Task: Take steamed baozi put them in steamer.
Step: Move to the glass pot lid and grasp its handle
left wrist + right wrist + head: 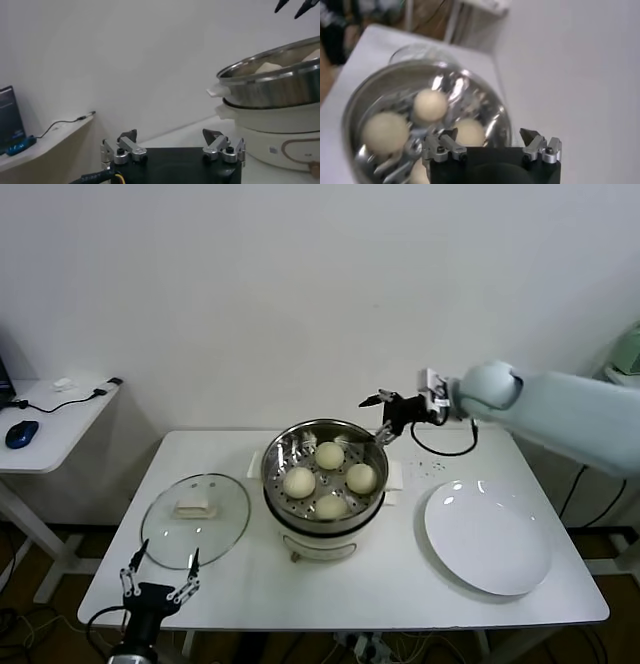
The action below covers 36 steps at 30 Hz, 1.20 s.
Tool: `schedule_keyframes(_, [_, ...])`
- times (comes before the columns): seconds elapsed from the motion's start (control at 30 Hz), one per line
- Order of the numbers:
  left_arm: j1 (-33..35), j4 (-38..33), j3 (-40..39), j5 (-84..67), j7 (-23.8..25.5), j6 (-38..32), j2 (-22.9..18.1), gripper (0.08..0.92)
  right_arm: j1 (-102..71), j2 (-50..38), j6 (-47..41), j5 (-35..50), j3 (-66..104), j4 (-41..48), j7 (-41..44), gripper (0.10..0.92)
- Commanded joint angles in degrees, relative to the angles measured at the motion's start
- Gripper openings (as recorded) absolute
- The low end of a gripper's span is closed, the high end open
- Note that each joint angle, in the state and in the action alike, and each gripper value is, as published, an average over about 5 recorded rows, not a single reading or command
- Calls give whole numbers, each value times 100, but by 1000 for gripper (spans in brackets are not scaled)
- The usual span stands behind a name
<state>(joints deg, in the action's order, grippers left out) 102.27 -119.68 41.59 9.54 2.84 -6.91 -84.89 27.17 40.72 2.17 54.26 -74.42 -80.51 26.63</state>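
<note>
Baozi [329,455], all four, sit in the steamer [372,506], so we lift the right gripper [380,417], jaws open at its 2 o'clock rim, straight clear.

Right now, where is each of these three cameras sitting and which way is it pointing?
Head view: on the robot's head, looking down at the white table, the steamer holding four baozi, the glass lid and plate; both arms show.
Left wrist view: low at the table's near edge, facing level toward the back wall, the steamer at the right edge; the open left end effector shows.
Right wrist view: above the steamer's far rim, looking down; the open right end effector shows.
All three share the steamer.
</note>
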Motion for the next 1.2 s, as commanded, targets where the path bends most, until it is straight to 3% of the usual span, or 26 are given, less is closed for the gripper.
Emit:
schedule_keyframes(0.03, [50,-196,54,215,10,5,-135,823,-3872,-1271,686,-364,4148,-975,-1778,823])
schedule_keyframes(0.2, [13,-336,169,880,69,120,-159,823,-6139,-988,383,-815,6597,-1280,-1911,823])
schedule_keyframes(0.37, [-113,-415,441,2552,301,123,-97,823,-7677,-311,123,-1275,8332,-1481,-2053,823])
schedule_keyframes(0.6, [-540,-379,289,5071,-248,750,317,823,-9047,339,54,-1564,9483,-1422,-2080,823])
schedule_keyframes(0.73, [-940,131,26,5966,-265,651,608,823,-9517,701,80,-1811,9887,-1391,-2027,823])
schedule_keyframes(0.93, [-1621,1259,-208,7025,-353,452,682,823,-9876,944,189,-2109,10125,-1331,-1993,823])
schedule_keyframes(1.2, [-2325,2467,-400,7068,-423,580,762,823,-10111,1247,236,-2369,10478,-1205,-1909,823])
